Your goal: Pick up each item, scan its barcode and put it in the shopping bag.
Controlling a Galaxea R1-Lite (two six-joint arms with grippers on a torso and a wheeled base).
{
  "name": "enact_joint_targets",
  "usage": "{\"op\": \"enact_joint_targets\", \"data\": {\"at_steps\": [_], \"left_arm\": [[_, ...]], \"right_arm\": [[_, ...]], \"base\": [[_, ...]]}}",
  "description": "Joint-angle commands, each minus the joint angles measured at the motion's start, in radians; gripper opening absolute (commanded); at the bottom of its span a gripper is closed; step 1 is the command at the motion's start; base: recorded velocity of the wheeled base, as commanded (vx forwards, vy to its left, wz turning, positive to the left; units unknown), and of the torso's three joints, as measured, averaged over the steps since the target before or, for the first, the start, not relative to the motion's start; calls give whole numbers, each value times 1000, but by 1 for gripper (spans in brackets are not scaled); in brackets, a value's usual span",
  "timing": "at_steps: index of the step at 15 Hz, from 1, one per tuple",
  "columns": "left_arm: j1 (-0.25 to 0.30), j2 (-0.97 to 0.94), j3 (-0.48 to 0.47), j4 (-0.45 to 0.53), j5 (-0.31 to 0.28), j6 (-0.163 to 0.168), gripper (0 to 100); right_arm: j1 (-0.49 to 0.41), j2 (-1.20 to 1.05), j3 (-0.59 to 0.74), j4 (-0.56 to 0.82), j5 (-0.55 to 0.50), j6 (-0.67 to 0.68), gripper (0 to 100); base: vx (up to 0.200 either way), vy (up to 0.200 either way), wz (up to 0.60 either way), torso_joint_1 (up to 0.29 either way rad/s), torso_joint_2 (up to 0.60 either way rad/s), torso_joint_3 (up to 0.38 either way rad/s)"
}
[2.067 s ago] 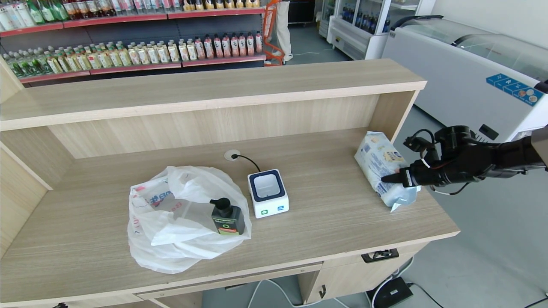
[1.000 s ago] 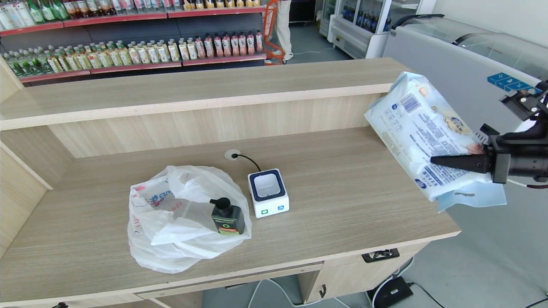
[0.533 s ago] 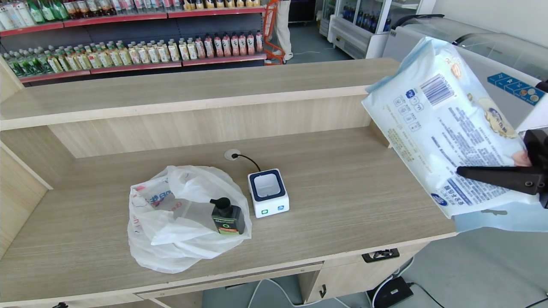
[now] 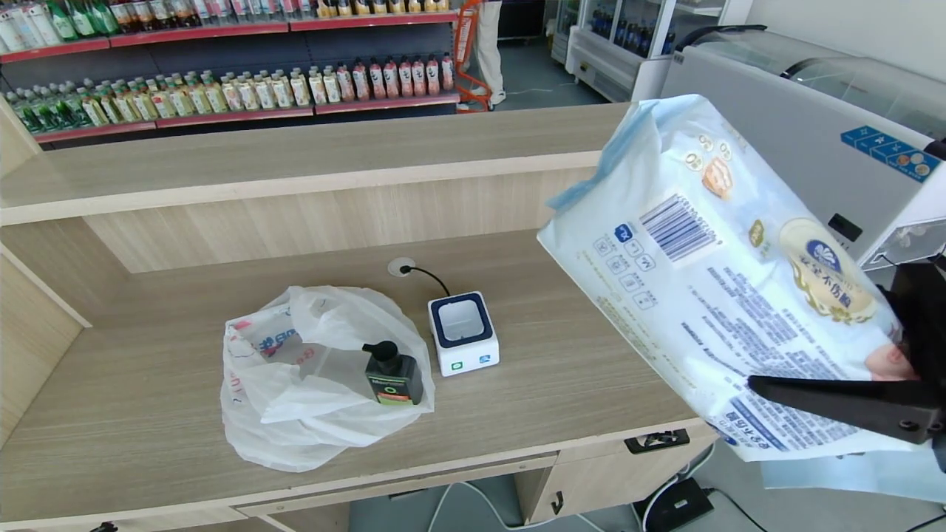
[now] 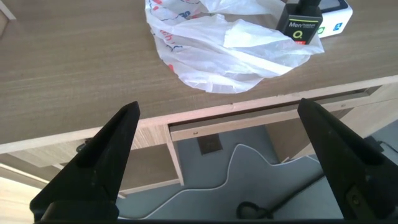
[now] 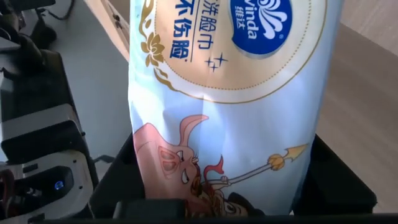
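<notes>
Wooden counter carries the shopping bag, a black pump bottle among its folds, just beside the scanner. The right gripper is clamped on the tissue pack, held tilted in the air over the counter's right end, barcode facing up. The left gripper is spread wide and empty, near the counter's front edge.

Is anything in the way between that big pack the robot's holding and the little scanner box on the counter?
Nothing visible. The pack in the right gripper hangs above the right end of the counter; the wood between it and the scanner is bare. The shopping bag and bottle lie beyond the scanner, to the left.
</notes>
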Motion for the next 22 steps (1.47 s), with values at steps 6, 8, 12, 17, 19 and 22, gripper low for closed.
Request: {"op": "enact_joint_targets", "data": {"at_steps": [6, 8, 12, 17, 19, 22], "left_arm": [[0, 1, 0, 0, 1, 0, 100], [0, 1, 0, 0, 0, 0, 100], [0, 1, 0, 0, 0, 0, 100], [0, 1, 0, 0, 1, 0, 100], [0, 1, 0, 0, 0, 0, 100], [0, 1, 0, 0, 0, 0, 100]], "right_arm": [[212, -220, -64, 228, -240, 81, 0], [212, -241, -90, 289, -240, 87, 0], [209, -224, -113, 332, -246, 129, 0], [209, -134, -354, 639, -223, 276, 0], [219, -108, -379, 670, -218, 271, 0], [230, -48, -426, 677, -210, 268, 0]], "base": [[0, 0, 0, 0, 0, 0], [0, 0, 0, 0, 0, 0], [0, 0, 0, 0, 0, 0], [0, 0, 0, 0, 0, 0], [0, 0, 0, 0, 0, 0], [0, 0, 0, 0, 0, 0]]}}
